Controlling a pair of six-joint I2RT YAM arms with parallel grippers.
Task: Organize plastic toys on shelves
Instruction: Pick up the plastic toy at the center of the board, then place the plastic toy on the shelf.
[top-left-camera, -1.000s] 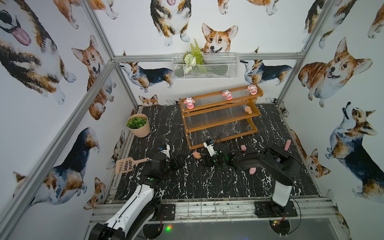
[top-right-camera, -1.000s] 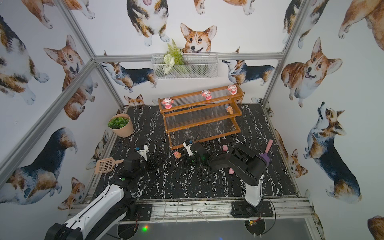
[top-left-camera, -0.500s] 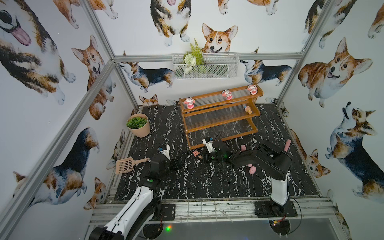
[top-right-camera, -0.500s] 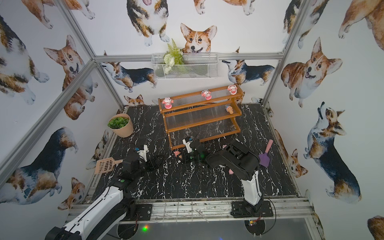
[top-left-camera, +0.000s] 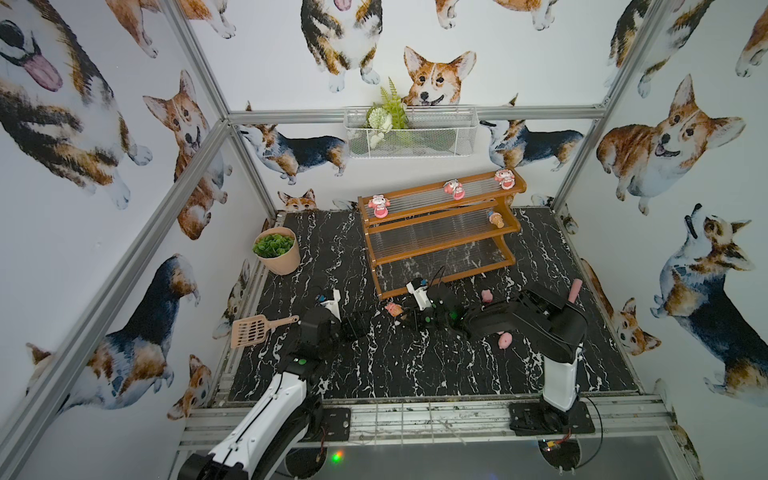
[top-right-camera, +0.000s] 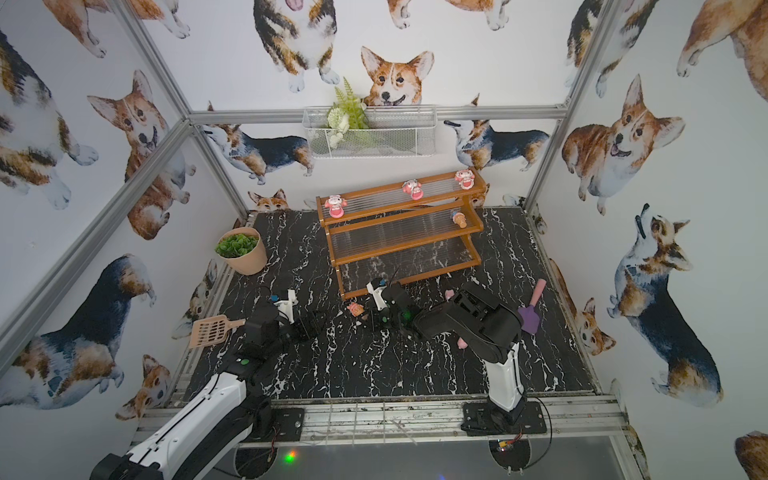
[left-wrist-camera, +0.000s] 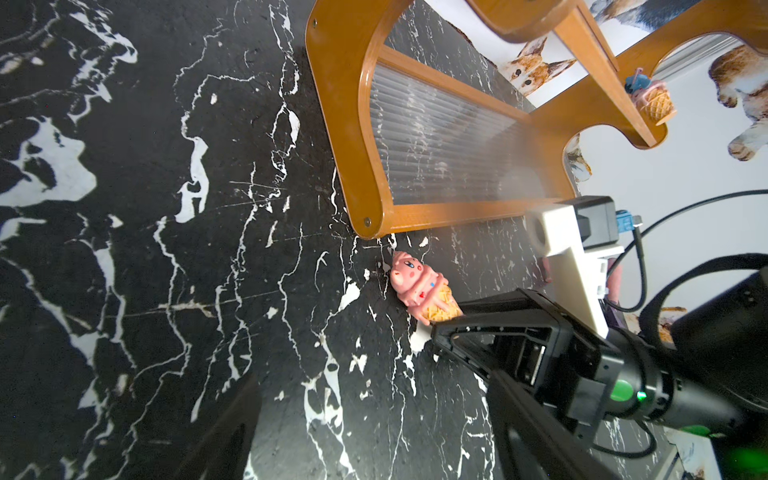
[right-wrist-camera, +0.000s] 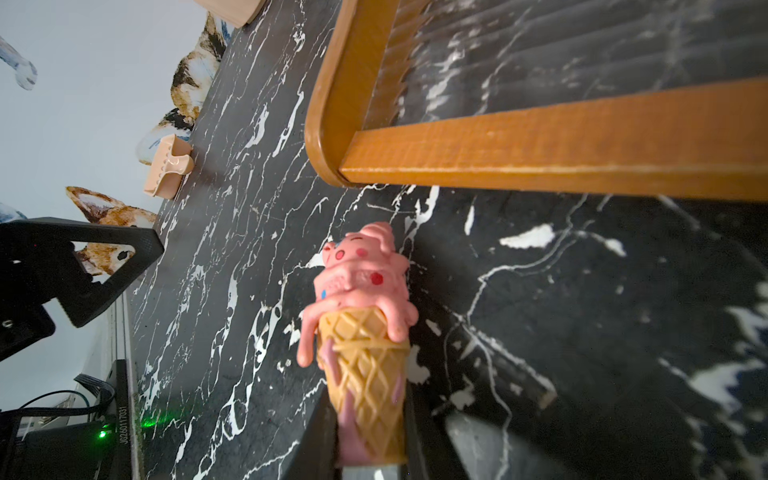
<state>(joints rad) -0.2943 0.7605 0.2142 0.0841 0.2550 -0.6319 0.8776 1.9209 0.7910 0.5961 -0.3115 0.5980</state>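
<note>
1 ice-cream cone (right-wrist-camera: 365, 353) is clamped in the right gripper (right-wrist-camera: 368, 419). A lift onto the shelves (right-wrist-camera: 540, 166) just ahead is judged next. The left gripper (top-left-camera: 359, 326) is held wide, empty.

Beige scoop (top-left-camera: 251, 331), potted plant (top-left-camera: 284, 264)
</note>
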